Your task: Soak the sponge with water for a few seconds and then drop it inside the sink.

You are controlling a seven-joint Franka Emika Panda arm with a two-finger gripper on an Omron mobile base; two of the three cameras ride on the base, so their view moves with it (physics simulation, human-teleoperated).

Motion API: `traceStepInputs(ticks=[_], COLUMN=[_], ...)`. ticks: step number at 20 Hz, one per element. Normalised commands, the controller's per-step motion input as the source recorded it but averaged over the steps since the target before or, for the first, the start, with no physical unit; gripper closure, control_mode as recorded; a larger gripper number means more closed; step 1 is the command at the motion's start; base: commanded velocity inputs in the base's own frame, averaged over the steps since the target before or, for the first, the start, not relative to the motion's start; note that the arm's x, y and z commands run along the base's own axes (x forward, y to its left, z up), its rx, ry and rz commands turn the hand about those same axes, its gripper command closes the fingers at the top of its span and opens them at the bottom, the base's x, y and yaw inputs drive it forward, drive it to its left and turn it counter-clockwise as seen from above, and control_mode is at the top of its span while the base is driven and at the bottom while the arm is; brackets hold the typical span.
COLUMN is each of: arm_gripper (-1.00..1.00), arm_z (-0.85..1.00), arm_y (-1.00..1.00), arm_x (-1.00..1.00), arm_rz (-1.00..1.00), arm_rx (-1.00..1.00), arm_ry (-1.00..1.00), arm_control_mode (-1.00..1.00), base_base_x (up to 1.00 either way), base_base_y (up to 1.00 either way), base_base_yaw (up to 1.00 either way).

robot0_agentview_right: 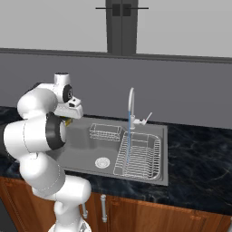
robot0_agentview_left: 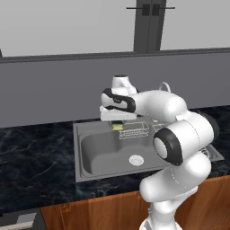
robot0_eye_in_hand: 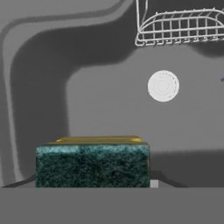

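The arm [robot0_agentview_left: 179, 134] hides the sink's [robot0_agentview_left: 90, 148] right half.

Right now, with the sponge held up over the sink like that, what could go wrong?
1. The water runs from the faucet onto the dish rack, well to the side of the sponge; it may never get wet unless the arm carries it across.
2. The gripper holds the sponge above the sink; a loose grip would drop it dry.

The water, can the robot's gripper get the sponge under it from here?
Probably yes. The gripper holds the sponge above the sink, and nothing stands between it and the water.
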Motion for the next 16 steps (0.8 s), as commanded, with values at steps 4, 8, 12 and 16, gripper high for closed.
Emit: traceStepInputs(ticks=[4,8,12,16], arm_gripper=[1.00,1.00,1.00,1.00], arm_z=[-0.57,-0.38,-0.27,-0.43], arm_y=[0.23,0.04,0.00,0.00], arm_x=[0.00,0.00,0.00,0.00], arm_rz=[0.11,0.09,0.06,0.05], arm_rx=[0.00,0.00,0.00,0.04], arm_ry=[-0.08,-0.08,-0.09,-0.12], arm_control_mode=[-1.00,-1.00,-1.00,-1.00], base_base_x=[0.00,0.00,0.00,0.00], base_base_y=[0.00,0.00,0.00,0.00], base_base_yaw=[0.00,0.00,0.00,0.00])
